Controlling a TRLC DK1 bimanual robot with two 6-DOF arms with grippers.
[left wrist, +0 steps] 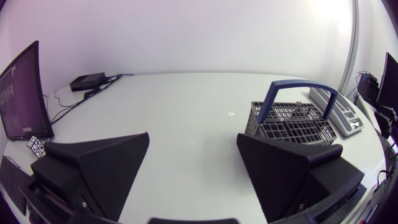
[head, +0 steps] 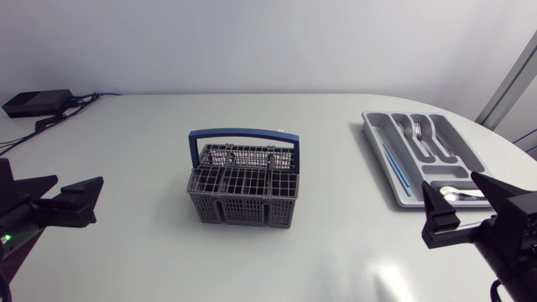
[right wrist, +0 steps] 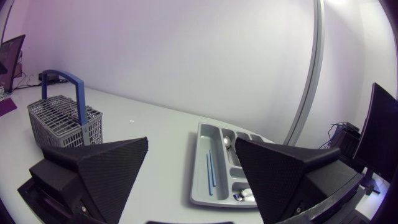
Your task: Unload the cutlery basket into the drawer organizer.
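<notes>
So, our left gripper at lower left of the frame, fingers apart, our right gripper at lower right, fingers apart too, blue-handled cutlery basket at centre, drawer organizer at right, forks and two blue sticks inside it

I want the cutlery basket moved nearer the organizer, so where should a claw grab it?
Take the blue handle at the middle of its top bar, coming down from above. It stands upright over the cutlery basket, with open space under the bar for one finger.
</notes>
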